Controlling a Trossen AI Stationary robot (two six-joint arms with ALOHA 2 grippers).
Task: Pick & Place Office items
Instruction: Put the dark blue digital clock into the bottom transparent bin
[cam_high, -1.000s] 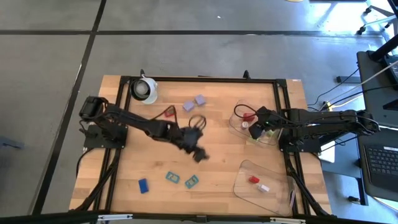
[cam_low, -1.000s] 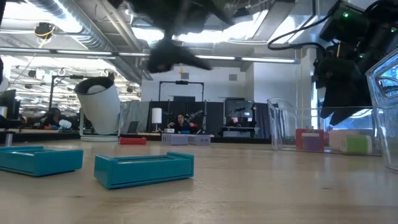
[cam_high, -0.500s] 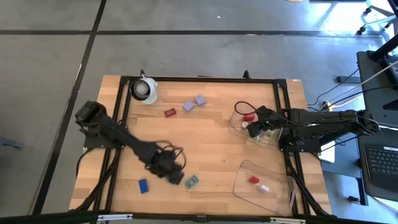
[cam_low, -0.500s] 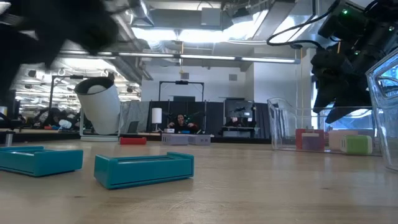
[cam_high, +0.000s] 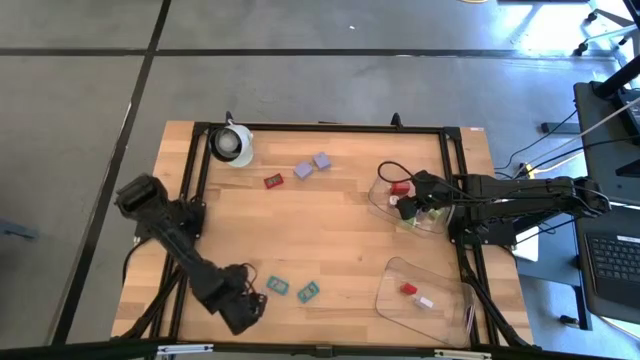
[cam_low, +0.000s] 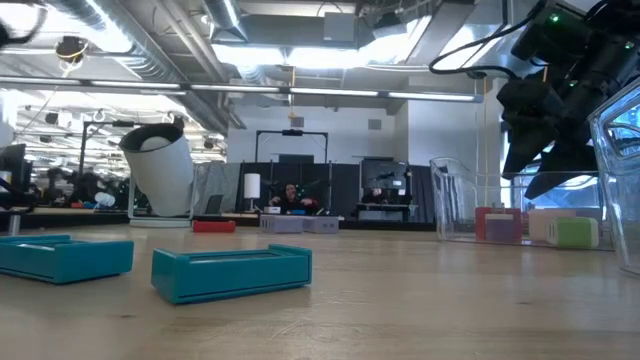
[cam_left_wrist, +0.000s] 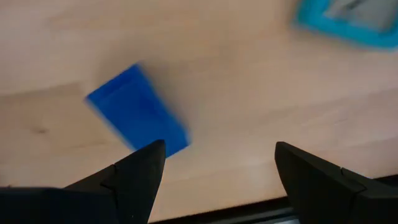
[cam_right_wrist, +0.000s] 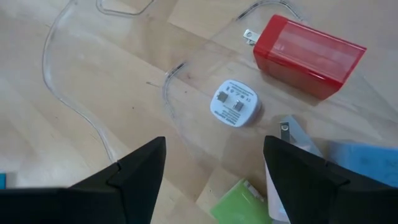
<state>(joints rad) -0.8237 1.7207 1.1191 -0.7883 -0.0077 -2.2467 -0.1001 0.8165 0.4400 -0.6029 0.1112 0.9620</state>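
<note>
Left gripper (cam_left_wrist: 214, 177) hung over the small blue rectangular block (cam_left_wrist: 138, 116), fingers spread, block just ahead of the tips and off toward one finger. Looked like pre-grasp; next move needed centring, then descent. Table's front edge sat close behind, teal pieces (cam_high: 277, 285) nearby. Right gripper (cam_right_wrist: 211, 171) waited open over the clear plastic tray (cam_high: 378, 197).

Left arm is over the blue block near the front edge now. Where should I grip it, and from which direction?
Come straight down on the blue block. It lies flat on the table, apart from the teal pieces, so nothing crowds its sides. Close across its two long faces, the narrower span. The left gripper is open, but the block sits off toward one finger, so centre and turn to match its diagonal lie first.
</note>
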